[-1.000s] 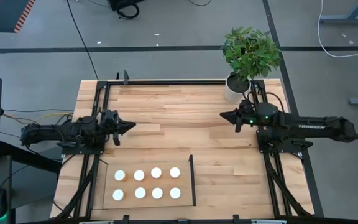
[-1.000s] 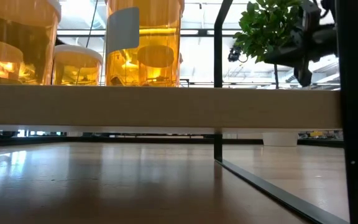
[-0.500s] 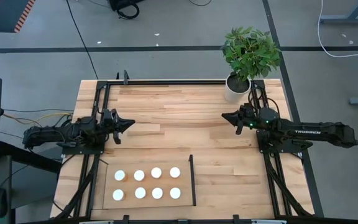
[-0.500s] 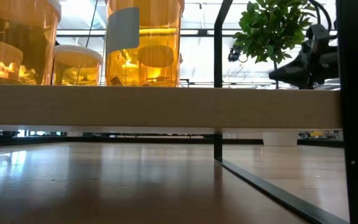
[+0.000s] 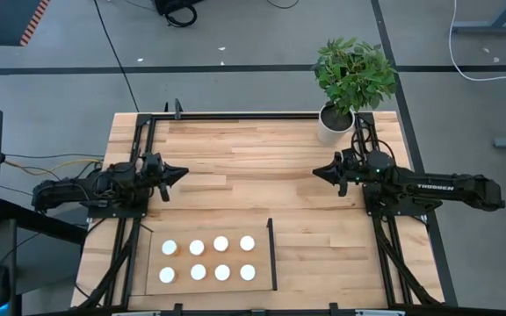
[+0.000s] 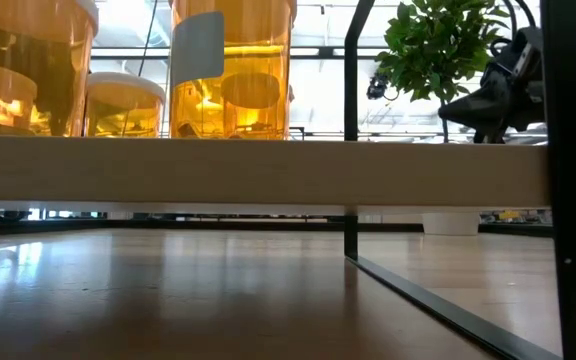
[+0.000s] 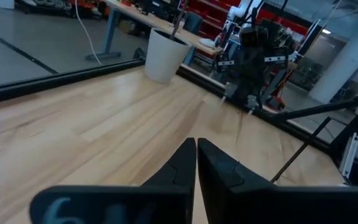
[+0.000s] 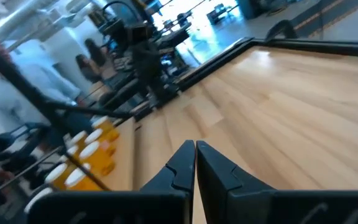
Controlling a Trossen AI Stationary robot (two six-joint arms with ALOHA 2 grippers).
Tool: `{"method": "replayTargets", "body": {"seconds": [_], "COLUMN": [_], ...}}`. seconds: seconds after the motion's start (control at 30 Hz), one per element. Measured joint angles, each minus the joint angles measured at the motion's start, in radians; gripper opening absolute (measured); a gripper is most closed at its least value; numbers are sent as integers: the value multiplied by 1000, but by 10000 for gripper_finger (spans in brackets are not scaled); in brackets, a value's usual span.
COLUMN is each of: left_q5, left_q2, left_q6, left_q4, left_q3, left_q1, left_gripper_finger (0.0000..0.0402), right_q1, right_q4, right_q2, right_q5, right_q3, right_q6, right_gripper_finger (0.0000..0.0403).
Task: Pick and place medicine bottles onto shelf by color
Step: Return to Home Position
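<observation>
Near the front edge of the pale wood plank worktop (image 5: 253, 158), on the left arm's side, the view from above shows the flat pale-wood shelf board (image 5: 183, 261). Its long side runs left to right. A thin black strip (image 5: 271, 254) stands up along its right short end. Eight small orange pill bottles (image 5: 221, 243) with round white caps stand on it, caps up. They make two rows of four that run along the long side. The left tool (image 5: 183, 172) hangs over the worktop's left side, well apart from the shelf. It points across the middle at the right tool (image 5: 316, 172). A white pot (image 5: 330, 125) with a leafy green plant sits at the far right corner.

From worktop height, the orange bottles stand straight up on the shelf's pale edge, close to the camera. The right tool hangs in the air by the plant.

From the left wrist, the left tool's two dark fingers (image 7: 182, 165) are pressed together with nothing between them.

From the right wrist, the right tool's fingers (image 8: 179, 165) are pressed together too, holding nothing. The bottles show farther off on the shelf.
</observation>
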Motion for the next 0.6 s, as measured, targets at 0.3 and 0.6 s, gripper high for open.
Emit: {"method": "replayTargets", "body": {"seconds": [0.3,0.6], "left_q5": [0,1], "left_q2": [0,0], "left_q6": [-3,-2], "left_q4": [8,9], "left_q3": [0,0], "left_q1": [0,0], "left_gripper_finger": [16,23], "right_q1": [0,0], "right_q4": [1,1], "right_q2": [1,1], "right_q5": [-10,-10], "right_q3": [0,0], "right_q6": [6,7], "right_gripper_finger": [20,20]}}
